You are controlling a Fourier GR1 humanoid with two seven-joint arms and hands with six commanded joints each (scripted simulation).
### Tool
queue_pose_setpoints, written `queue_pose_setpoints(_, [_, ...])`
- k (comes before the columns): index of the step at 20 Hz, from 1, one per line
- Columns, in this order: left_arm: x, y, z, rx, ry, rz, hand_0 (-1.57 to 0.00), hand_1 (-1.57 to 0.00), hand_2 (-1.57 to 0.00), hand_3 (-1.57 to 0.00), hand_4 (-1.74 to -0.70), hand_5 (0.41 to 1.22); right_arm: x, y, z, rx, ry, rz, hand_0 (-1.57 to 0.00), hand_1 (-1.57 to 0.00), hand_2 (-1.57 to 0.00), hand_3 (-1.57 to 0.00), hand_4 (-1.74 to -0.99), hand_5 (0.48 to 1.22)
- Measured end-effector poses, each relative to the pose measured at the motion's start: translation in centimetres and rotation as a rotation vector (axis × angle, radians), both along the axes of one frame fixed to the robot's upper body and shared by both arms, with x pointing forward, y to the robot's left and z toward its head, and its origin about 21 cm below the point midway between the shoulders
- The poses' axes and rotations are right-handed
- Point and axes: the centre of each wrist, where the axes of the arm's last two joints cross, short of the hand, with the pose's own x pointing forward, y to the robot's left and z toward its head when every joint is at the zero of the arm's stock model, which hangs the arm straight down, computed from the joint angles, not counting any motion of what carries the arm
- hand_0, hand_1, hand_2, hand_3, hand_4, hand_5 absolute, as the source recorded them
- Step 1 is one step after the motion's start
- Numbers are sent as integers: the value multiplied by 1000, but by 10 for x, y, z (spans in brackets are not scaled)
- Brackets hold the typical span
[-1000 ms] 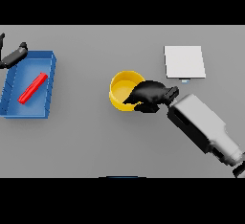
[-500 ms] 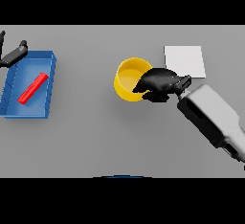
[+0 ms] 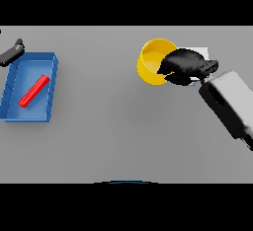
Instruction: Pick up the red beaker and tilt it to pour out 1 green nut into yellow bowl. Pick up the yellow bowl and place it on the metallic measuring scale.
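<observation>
Since half a second ago: yellow bowl [image 3: 154, 61] carried up and to the right, now looking larger and tipped, with its open mouth turned toward the upper right; right hand [image 3: 183, 66] moved along with it, closer to the metallic measuring scale [image 3: 199, 52].

Head view: right hand clamped on the bowl's right rim, dark fingers curled round the edge, white and grey forearm running off to the lower right. Only a pale strip of the scale visible above and just right of that hand, mostly hidden behind it. Bowl just left of the scale, overlapping its near corner; whether touching, cannot tell. At far left, blue tray [image 3: 49, 64] on the grey table [image 3: 108, 126], holding a red beaker [image 3: 33, 91] lying tilted. Left hand [image 3: 12, 53] at the tray's upper left corner, fingers straight and holding nothing.
</observation>
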Motion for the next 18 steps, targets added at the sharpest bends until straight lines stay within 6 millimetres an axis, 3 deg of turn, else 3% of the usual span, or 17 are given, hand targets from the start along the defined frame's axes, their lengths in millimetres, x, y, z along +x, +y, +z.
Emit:
queue_pose_setpoints(5, [1, -1, -6, -7, 16, 14, 1, 1, 1, 1, -801, 754, 19, -29, 1, -23, -35, -77, -1560, -1567, -1570, -1311, -1724, 1221])
queue_pose_setpoints(7, [3, 3, -3, -8, 15, 27, 1, 1, 1, 1, -801, 753, 26, -32, 3, -28, -38, -95, -1564, -1568, -1571, -1267, -1723, 1221])
queue_pose_setpoints(9, [0, 0, 0, -24, 7, 19, 1, 1, 1, 1, -812, 755, 26, -34, 5, -20, -32, -78, -1567, -1533, -1571, -1376, -1726, 1221])
queue_pose_setpoints(11, [-3, -2, -3, -26, 11, 24, 1, 1, 1, 1, -819, 762, 34, -56, -8, -59, -28, -201, -1540, -1460, -1525, -1446, -1727, 1221])
queue_pose_setpoints(15, [-4, -8, 2, -27, 9, 38, 1, 1, 1, 1, -832, 771, 44, -69, -20, -49, -24, -259, -1515, -1385, -1465, -1520, -1729, 1221])
queue_pose_setpoints(18, [-5, -1, 1, -25, 20, 50, 1, 1, 1, 1, -846, 780, 46, -83, -28, -63, -12, -291, -1482, -1314, -1403, -1545, -1730, 1221])
